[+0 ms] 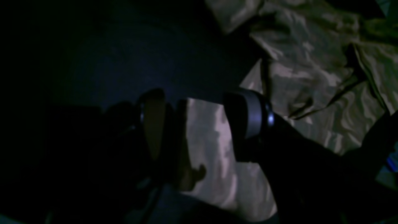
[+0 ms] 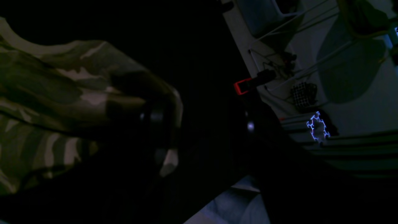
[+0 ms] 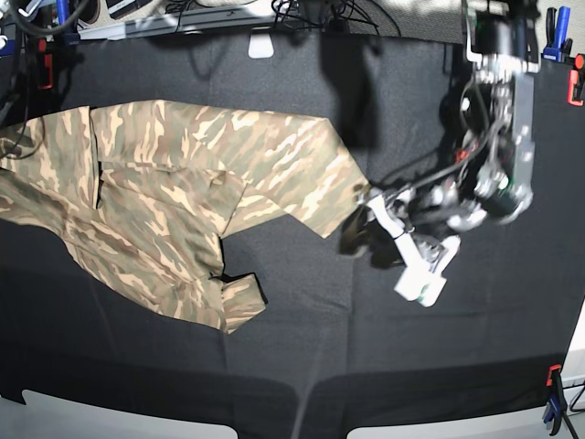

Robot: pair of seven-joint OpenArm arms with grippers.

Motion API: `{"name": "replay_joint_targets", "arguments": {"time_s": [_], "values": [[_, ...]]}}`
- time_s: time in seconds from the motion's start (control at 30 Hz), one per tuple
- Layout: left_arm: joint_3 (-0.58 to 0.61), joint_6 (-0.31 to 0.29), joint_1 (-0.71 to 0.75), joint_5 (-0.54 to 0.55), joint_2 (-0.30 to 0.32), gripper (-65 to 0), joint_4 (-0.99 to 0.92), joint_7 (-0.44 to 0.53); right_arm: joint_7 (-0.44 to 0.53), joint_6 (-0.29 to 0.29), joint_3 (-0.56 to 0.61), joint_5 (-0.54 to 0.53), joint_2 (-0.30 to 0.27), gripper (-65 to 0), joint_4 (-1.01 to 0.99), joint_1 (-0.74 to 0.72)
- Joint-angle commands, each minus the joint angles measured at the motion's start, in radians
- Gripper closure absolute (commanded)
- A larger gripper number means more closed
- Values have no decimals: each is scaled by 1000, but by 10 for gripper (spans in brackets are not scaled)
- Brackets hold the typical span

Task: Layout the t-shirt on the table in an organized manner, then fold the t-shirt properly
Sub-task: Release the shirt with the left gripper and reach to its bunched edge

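The table (image 3: 320, 347) is a broad sheet of matte black cloth that fills almost the whole base view, with pale white edging along its near side. At the far left corner sit a blue clamp (image 3: 62, 11) and an orange-red clamp (image 3: 43, 69). Loose dark cables (image 3: 311, 14) run along the back edge.

The t-shirt (image 3: 183, 183), in tan, brown and olive camouflage, lies on the left half of the table, creased and partly folded over itself. Its left side runs out of the picture. One flap reaches right toward the table's middle.

At the tip of that flap is the left gripper (image 1: 203, 121). In its wrist view the two fingers (image 1: 255, 115) stand partly open, with camouflage cloth lying between and beneath them. The left arm (image 3: 498, 137), grey metal with bundled wires, comes down from the upper right corner.

The right gripper (image 2: 202, 121) shows only in its own very dark wrist view. Its jaws seem to stand apart, with shirt cloth lying at one finger (image 2: 155, 118) and black table under the other. Beyond it are a red clamp (image 2: 241, 86) and a pale floor.

At the base view's right edge are another blue clamp (image 3: 548, 23) and a red one (image 3: 576, 87).
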State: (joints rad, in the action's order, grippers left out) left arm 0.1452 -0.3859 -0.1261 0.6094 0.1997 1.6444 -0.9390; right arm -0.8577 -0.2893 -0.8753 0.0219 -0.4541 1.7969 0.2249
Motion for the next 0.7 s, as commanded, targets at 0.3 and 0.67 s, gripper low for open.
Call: {"name": "replay_joint_targets", "arguments": {"time_s": [0.3,0.67], "values": [[284,-2,-159,-67,-8,-318,-270,77,-13,9,-8,-1,-25,-270,15,-6],[287,43,-198,-115,-18,-318,-270,93,-412,-319,-21,-728,-25,-269,15,10]]}}
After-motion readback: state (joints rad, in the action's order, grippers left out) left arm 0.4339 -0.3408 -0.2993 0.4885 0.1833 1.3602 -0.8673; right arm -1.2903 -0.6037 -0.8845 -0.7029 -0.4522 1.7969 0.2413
